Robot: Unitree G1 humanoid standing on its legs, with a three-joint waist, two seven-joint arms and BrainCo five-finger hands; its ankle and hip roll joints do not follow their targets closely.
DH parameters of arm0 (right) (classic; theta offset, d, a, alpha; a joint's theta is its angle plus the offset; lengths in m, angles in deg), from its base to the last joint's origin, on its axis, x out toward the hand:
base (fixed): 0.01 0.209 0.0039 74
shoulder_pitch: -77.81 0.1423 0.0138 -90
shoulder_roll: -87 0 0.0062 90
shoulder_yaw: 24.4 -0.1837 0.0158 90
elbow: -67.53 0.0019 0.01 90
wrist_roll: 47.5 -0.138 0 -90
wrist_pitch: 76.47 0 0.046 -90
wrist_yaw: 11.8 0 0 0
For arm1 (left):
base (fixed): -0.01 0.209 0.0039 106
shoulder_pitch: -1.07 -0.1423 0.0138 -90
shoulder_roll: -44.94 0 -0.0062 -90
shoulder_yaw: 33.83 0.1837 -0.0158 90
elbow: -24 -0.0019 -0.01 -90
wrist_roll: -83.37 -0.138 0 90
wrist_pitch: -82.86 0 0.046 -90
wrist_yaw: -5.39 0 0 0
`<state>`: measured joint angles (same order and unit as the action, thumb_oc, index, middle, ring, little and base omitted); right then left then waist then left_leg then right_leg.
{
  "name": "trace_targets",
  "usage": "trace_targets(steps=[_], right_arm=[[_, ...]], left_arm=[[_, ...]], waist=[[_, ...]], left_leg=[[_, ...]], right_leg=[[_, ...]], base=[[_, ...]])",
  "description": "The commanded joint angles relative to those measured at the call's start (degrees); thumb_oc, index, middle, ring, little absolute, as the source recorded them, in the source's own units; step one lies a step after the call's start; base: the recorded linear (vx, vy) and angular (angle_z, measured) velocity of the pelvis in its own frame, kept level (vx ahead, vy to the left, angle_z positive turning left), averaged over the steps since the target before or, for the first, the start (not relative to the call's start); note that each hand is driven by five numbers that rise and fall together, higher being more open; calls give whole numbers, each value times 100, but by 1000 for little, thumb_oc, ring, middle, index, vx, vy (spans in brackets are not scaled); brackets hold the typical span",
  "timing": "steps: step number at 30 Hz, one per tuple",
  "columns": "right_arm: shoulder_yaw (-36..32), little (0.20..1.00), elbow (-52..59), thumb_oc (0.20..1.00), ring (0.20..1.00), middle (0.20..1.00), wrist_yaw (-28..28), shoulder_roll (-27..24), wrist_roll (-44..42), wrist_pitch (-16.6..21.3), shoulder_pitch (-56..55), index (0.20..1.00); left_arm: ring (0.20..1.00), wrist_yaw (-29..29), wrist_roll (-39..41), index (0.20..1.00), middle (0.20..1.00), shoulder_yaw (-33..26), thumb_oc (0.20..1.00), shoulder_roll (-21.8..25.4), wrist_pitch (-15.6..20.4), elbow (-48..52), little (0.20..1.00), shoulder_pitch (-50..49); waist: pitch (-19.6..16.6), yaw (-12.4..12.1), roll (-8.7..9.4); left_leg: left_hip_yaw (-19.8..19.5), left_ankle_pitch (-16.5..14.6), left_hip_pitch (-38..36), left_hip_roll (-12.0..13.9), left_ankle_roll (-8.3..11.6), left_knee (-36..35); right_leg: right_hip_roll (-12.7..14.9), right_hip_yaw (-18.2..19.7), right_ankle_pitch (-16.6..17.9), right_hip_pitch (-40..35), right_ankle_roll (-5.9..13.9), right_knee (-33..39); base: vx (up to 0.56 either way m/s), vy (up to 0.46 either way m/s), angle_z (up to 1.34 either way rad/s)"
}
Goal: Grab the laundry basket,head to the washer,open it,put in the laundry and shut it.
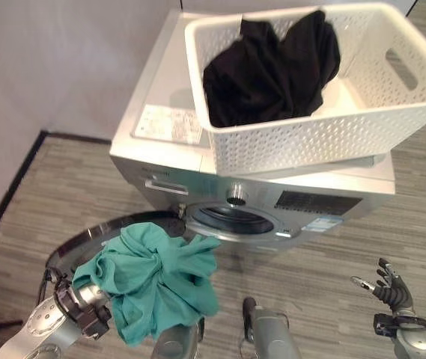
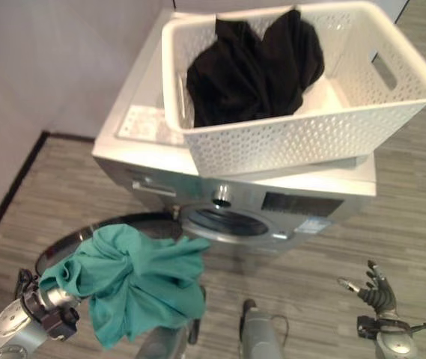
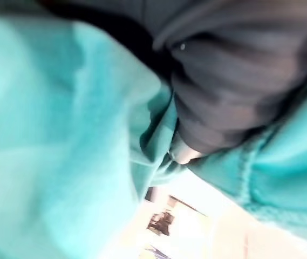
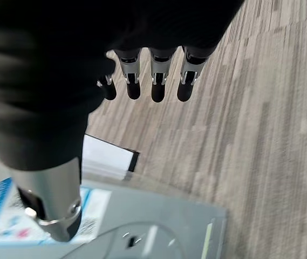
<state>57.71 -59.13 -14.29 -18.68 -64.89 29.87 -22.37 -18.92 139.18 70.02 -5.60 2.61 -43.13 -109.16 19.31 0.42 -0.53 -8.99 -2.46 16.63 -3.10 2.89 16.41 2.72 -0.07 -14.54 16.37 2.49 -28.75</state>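
A white perforated laundry basket (image 1: 310,138) rests on top of the silver washer (image 1: 164,86) and holds a black garment (image 1: 272,67). The washer's round door (image 1: 78,243) is swung open to the left, so the dark drum opening (image 1: 231,218) is exposed. My left hand (image 1: 85,305), low at the left, is shut on a bunched teal garment (image 1: 156,280), which hangs in the air in front of the open door and just left of the drum opening. The cloth (image 3: 61,135) wraps round that hand's fingers. My right hand (image 1: 392,288) hangs open at the lower right, its fingers (image 4: 158,81) straight above the floor.
A pale wall with a dark baseboard (image 1: 10,194) runs along the left, close to the washer's side. Grey wood-pattern floor (image 1: 422,217) spreads to the right of the washer and in front of it.
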Motion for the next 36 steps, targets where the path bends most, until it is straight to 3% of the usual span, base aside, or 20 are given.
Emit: trace_targets(steps=[1, 5, 7, 12, 14, 18, 24, 27, 30, 32, 33, 36], right_arm=[[-21, 1000, 184, 1000, 1000, 1000, -251, -506, -314, 202, 127, 1000], [-27, 1000, 164, 1000, 1000, 1000, -332, -510, -422, 231, 245, 1000], [114, 1000, 260, 1000, 1000, 1000, -454, -527, -416, 225, 393, 1000], [332, 1000, 282, 1000, 1000, 1000, -613, -329, -286, 165, 546, 1000], [490, 1000, 321, 1000, 1000, 1000, -716, -256, -175, 126, 678, 1000], [777, 1000, 557, 1000, 1000, 1000, -813, -355, 441, -4, 701, 1000], [849, 1000, 500, 1000, 1000, 1000, -758, -8, -156, 46, 920, 1000], [1130, 1000, -11, 1000, 1000, 1000, -975, 339, -710, 70, 1560, 1000], [1352, 1000, -185, 1000, 1000, 1000, -1039, 423, -839, 82, 1897, 1000], [1672, 1000, -434, 1000, 1000, 1000, -1063, 454, -902, 39, 2330, 1000], [1800, 1000, -516, 1000, 1000, 1000, -1065, 496, -935, 22, 2478, 1000], [2183, 1000, -790, 1000, 1000, 1000, -957, 544, -997, -20, 2905, 1000]], left_arm=[[200, 157, -158, 200, 200, 237, 200, -537, 297, 313, 200, 151], [200, 257, -201, 200, 200, 566, 200, -692, 283, 111, 200, 416], [200, 583, -363, 200, 200, 769, 200, -1018, 313, -176, 200, 724], [200, 1241, -705, 200, 200, 850, 200, -1815, 366, -974, 200, 1359], [200, 1737, -898, 200, 200, 896, 200, -2370, 455, -1526, 200, 1900], [200, 1997, -745, 200, 200, 777, 200, -2803, 460, -1886, 200, 2153], [200, 2780, -966, 200, 200, 670, 200, -3601, 673, -3238, 200, 3219], [200, 3512, -705, 200, 200, 642, 200, -4309, 949, -4667, 200, 4641], [200, 3797, -545, 200, 200, 490, 200, -4498, 1084, -5303, 200, 5327], [200, 3977, -28, 200, 200, 243, 200, -4632, 1189, -6103, 200, 6155], [200, 4046, 158, 200, 200, 97, 200, -4668, 1217, -6422, 200, 6478], [200, 4143, 621, 200, 200, -439, 200, -4297, 1203, -7605, 200, 7672]], waist=[[-139, 132, -197], [-19, 167, -185], [268, 238, -162], [378, 321, -70], [460, 377, -30], [529, 414, -7], [676, 524, 62], [734, 679, 121], [763, 750, 172], [779, 854, 263], [747, 890, 293], [707, 1056, 431]], left_leg=[[-177, -813, 411, 150, -62, 967], [-150, -897, 726, 117, -74, 1226], [-61, -943, 1234, 94, -98, 1581], [69, -1061, 1930, 117, -99, 2015], [138, -1099, 2296, 112, -99, 2189], [220, -1094, 2603, 134, -113, 2242], [302, -1140, 3011, 168, -191, 2419], [349, -1265, 3174, 166, -234, 2620], [409, -1325, 3259, 188, -261, 2715], [495, -1403, 3391, 220, -307, 2859], [512, -1648, 3360, 232, -323, 2981], [696, -1580, 3557, 360, -388, 3098]], right_leg=[[-112, -31, -122, 305, 23, -224], [-131, 9, -189, 618, -4, -442], [-183, 54, -206, 1165, -41, -808], [-255, 122, -229, 1868, -72, -1129], [-299, 165, -226, 2246, -103, -1287], [-361, 212, -158, 2558, -116, -1295], [-449, 305, -104, 2961, -129, -1322], [-505, 348, -133, 3145, -160, -1432], [-556, 403, -104, 3239, -164, -1459], [-619, 471, -81, 3369, -157, -1513], [-661, 515, -260, 3336, -144, -1598], [-752, 643, -41, 3513, -96, -1559]], base=[[-116, -6, 1], [-73, 0, -5], [-175, 10, -9], [-66, -10, -8], [-64, -4, -12], [-46, -4, -10], [9, 5, -17], [71, 43, -2], [49, 54, -16], [84, 68, -34], [150, 102, -18], [45, 109, -38]])
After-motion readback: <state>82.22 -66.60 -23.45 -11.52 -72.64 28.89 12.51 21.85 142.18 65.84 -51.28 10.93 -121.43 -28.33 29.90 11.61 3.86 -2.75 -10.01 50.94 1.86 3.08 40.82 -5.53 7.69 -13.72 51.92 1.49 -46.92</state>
